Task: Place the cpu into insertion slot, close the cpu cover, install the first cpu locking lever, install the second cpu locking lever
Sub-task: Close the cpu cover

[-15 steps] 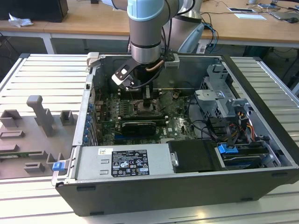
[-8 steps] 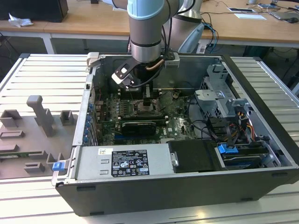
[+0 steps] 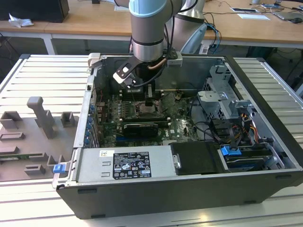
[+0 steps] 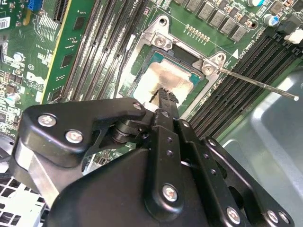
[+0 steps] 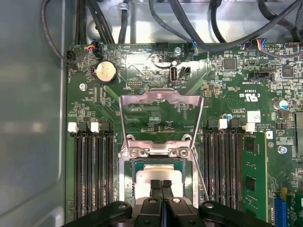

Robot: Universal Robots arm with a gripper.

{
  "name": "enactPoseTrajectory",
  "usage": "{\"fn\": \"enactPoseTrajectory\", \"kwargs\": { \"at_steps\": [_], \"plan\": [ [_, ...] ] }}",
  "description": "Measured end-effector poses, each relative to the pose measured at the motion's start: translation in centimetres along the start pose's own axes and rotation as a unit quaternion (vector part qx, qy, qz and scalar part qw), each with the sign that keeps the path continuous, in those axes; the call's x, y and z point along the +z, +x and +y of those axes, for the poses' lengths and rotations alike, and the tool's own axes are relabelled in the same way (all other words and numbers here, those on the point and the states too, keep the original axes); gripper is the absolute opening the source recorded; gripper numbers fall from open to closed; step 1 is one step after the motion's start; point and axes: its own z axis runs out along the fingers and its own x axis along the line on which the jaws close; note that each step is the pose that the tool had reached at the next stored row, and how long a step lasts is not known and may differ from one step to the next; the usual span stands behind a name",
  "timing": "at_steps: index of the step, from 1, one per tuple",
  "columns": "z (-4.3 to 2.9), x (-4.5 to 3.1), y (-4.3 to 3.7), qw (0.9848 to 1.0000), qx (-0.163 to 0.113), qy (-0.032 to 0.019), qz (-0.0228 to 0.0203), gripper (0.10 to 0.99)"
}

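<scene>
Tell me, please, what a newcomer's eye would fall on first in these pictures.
In the exterior view, the robot arm reaches down into the open computer case. In the first wrist view, the shut claw is poised over the pale cpu, and the cpu cover stands open.

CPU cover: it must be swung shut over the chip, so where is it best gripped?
Probably the free end bar of the cpu cover, opposite its hinge, from above: the cover is flipped open away from the insertion slot, and that thin bar is exposed.
</scene>
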Motion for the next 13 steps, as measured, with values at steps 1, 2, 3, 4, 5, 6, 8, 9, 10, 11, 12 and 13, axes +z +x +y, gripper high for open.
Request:
{"fn": "enactPoseTrajectory", "kwargs": {
  "at_steps": [1, 2, 3, 4, 5, 6, 8, 9, 10, 11, 12, 13],
  "plan": [
    [0.01, -0.13, 0.0, 1.0, 0.0, 0.0, 0.0, 0.106],
    [0.01, -0.2, 0.0, 1.0, 0.0, 0.0, 0.0, 0.106],
    [0.02, -0.24, 0.0, 1.0, 0.0, 0.0001, 0.0, 0.106],
    [0.03, -0.35, 0.0, 1.0, 0.0, 0.0004, 0.0, 0.106],
    [0.03, -0.4, 0.01, 1.0, 0.0, 0.0004, 0.0001, 0.106],
    [0.04, -0.53, 0.0, 1.0, 0.0, 0.0005, 0.0, 0.106],
    [0.05, -0.75, 0.01, 1.0, 0.0, 0.0004, 0.0002, 0.106],
    [0.05, -0.77, 0.01, 1.0, 0.0, 0.0004, 0.0001, 0.106],
    [0.05, -0.78, 0.01, 1.0, 0.0, 0.0005, 0.0, 0.106],
    [0.05, -0.79, 0.01, 1.0, 0.0, 0.0005, 0.0001, 0.106],
    [0.05, -0.81, 0.01, 1.0, 0.0, 0.0005, 0.0, 0.106],
    [0.05, -0.85, 0.01, 1.0, 0.0, 0.0006, -0.0001, 0.106]
  ]
}}
